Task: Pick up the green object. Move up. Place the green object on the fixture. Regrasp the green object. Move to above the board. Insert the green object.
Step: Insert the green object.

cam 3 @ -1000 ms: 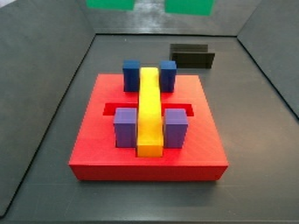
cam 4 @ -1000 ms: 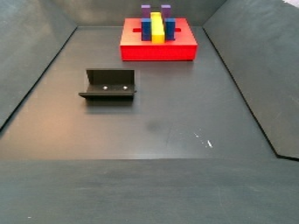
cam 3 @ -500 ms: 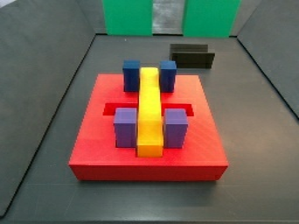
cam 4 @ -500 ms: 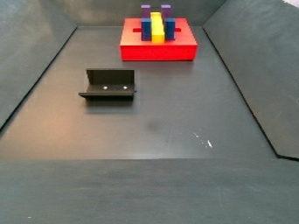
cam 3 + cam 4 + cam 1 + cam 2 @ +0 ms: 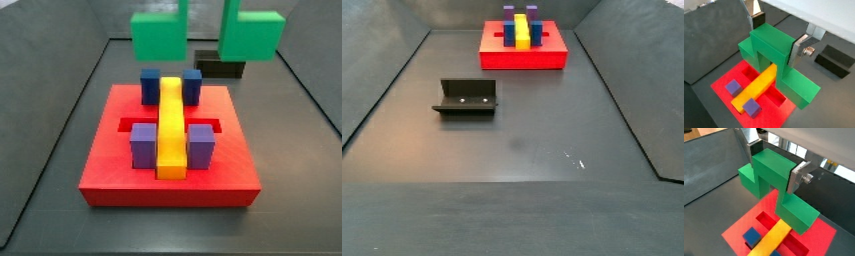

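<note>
- Since the frame half a second back, the green object has come lower in a side view: then only the lower parts of its wings showed at the top of that picture, now both of its wings hang well into it, above the far end of the board.
- Gripper: seen in both wrist views, above the board, with its fingers closed on the raised middle of the green object. One silver plate presses each side of that middle part.
- Green object in the wrist views: held clear of the board, wings spread to either side and lower than the gripped middle. No contact with the board is visible.
- Board: flat red slab on the worktop, carrying a long yellow bar down its middle. Two blue blocks flank the bar at the far end, two purple blocks at the near end, each just beside the bar.
- Fixture: stands on the worktop, well apart from the board and nothing on it. It also shows behind the board in a side view and past the green object in a wrist view.
- Neither gripper nor green object appears in the side view that shows the fixture in the foreground.
</note>
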